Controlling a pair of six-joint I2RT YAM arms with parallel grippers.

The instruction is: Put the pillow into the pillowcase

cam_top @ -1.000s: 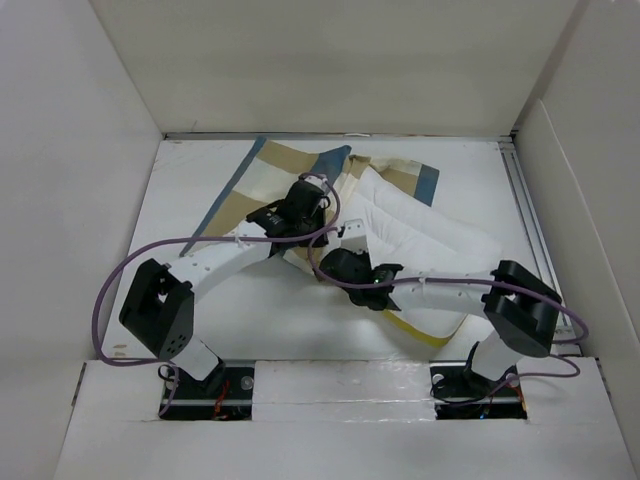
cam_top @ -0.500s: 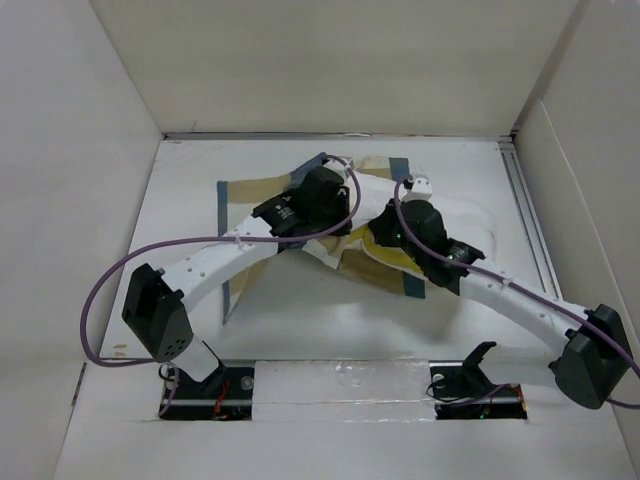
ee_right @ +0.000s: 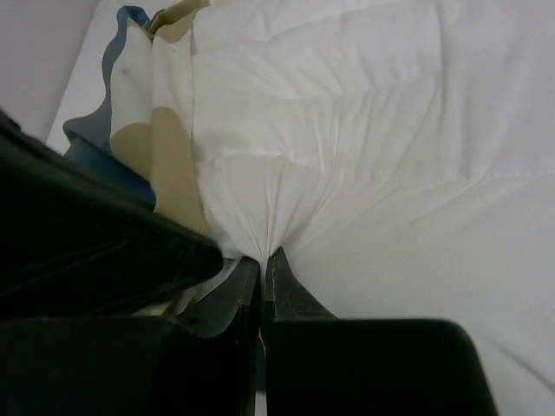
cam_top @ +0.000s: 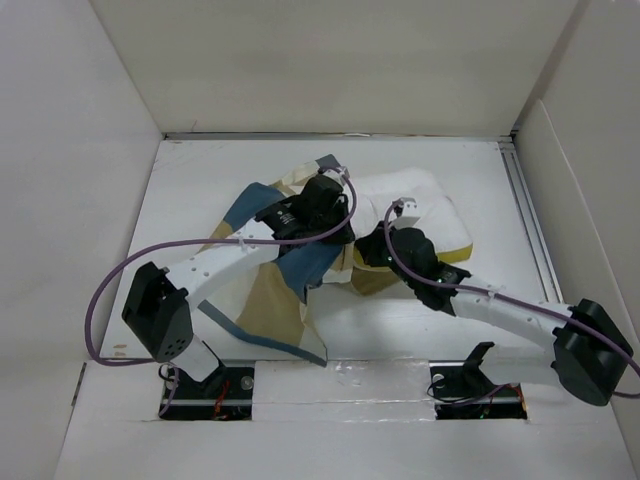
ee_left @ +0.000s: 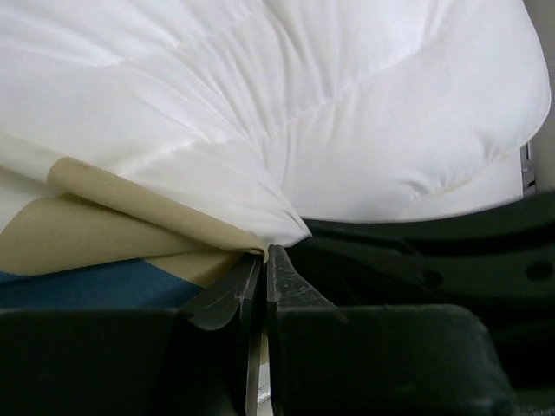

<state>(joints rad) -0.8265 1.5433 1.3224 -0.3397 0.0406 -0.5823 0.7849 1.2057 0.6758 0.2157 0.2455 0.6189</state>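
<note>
The white pillow [cam_top: 425,205] lies right of centre, its near-left part under the two grippers. The checked pillowcase [cam_top: 275,295] hangs from the grippers and spreads toward the near left. My left gripper [cam_top: 338,228] is shut; in the left wrist view [ee_left: 264,251] a tan edge of the pillowcase [ee_left: 104,225] runs into the jaws and the pillow's cloth [ee_left: 347,113] puckers there. My right gripper [cam_top: 368,250] is shut on a pinch of the pillow [ee_right: 390,130], seen in the right wrist view [ee_right: 263,257], with the pillowcase [ee_right: 165,156] bunched to the left.
White walls enclose the white table [cam_top: 190,190] at the back and both sides. A metal rail [cam_top: 527,215] runs along the right edge. The two grippers are close together; the right one [ee_left: 434,260] fills the left wrist view's right side.
The right gripper has risen beside the left gripper. The pillowcase has swung down toward the near left. The pillow reaches less far to the right.
</note>
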